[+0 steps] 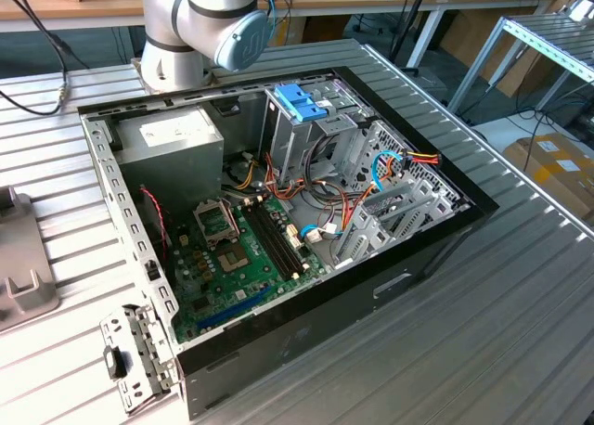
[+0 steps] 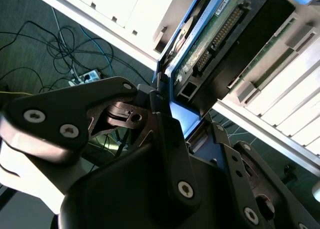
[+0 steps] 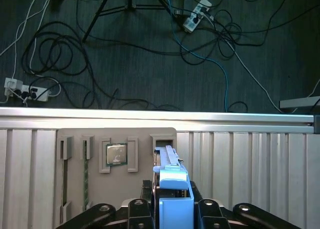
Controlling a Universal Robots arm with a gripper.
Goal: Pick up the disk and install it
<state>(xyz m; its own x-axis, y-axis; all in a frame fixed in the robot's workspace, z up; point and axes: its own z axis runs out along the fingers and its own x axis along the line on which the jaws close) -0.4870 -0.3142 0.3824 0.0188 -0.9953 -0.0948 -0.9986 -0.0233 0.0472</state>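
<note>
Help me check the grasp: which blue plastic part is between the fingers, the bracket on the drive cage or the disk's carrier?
The disk's carrier: the fingers flank it, while the bracket sits on the drive cage.

Silver-grey arm (image 1: 176, 35), pale blue joint cap (image 1: 243, 37), matte black jaws linkage studded with round silver screws (image 2: 32, 116)

An open computer case (image 1: 306, 337) is lying on the slatted table (image 1: 520, 332) — cables (image 3: 60, 64) are sprawling across the floor (image 3: 280, 34)
</note>
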